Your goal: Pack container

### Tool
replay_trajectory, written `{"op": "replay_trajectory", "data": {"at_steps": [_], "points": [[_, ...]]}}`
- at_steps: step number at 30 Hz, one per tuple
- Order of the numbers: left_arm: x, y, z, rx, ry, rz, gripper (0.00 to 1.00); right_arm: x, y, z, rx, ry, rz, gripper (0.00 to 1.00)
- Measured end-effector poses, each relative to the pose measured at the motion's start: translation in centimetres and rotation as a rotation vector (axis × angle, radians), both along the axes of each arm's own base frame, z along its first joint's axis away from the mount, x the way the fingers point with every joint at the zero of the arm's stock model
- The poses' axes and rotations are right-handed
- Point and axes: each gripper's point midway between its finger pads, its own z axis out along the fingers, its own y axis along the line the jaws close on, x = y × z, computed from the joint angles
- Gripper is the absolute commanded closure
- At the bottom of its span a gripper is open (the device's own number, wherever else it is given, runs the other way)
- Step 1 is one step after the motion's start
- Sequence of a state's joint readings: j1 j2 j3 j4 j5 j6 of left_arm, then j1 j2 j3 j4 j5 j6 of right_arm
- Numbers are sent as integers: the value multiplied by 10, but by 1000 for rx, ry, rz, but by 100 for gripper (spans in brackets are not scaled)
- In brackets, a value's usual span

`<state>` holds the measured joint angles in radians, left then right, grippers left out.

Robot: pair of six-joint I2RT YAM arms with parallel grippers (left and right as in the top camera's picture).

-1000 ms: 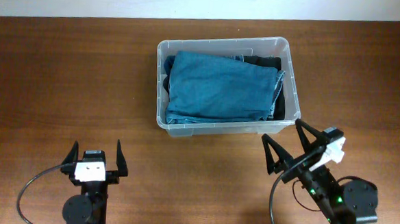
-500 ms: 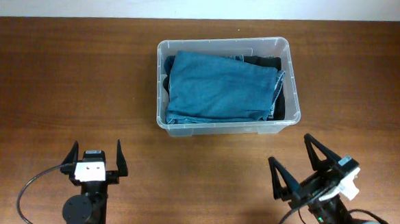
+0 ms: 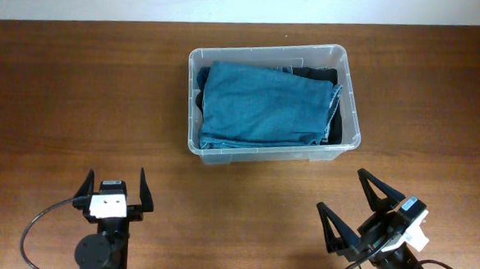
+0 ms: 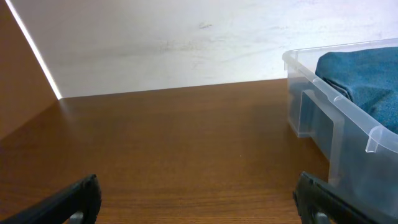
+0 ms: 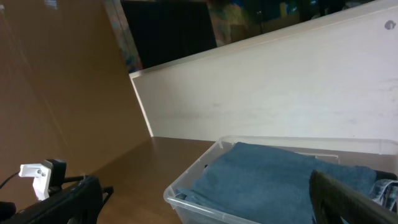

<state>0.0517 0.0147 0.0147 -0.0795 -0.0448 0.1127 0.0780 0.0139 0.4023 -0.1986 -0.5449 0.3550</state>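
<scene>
I am holding the left fingers (image 3: pixel 142 191) and right fingers (image 3: pixel 370 188) spread wide and empty above the near bench (image 3: pixel 77 93), the container (image 3: pixel 263 156) sitting mid-bench beyond them, folded denim (image 3: pixel 262 107) inside, where a careless right reach is risking shoving its front wall.

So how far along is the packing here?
Done: a folded blue garment lies in the container, over a dark garment. In hand: nothing; the left tool and right tool are both open, empty and apart from it. Left: apparently nothing, as no loose items show on the table.
</scene>
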Motion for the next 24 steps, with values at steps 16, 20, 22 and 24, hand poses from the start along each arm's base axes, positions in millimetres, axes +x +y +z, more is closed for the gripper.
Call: {"op": "replay_trajectory", "data": {"at_steps": [16, 20, 22, 24], "points": [[0, 0, 0, 0, 0, 0, 1, 6, -5, -16, -13, 67, -38, 1], [0, 0, 0, 0, 0, 0, 1, 15, -21, -15, -1, 68, -144, 1], [0, 0, 0, 0, 0, 0, 1, 20, -30, -15, 8, 69, -205, 2], [0, 0, 0, 0, 0, 0, 1, 25, -42, -15, 19, 70, -279, 2]]}}
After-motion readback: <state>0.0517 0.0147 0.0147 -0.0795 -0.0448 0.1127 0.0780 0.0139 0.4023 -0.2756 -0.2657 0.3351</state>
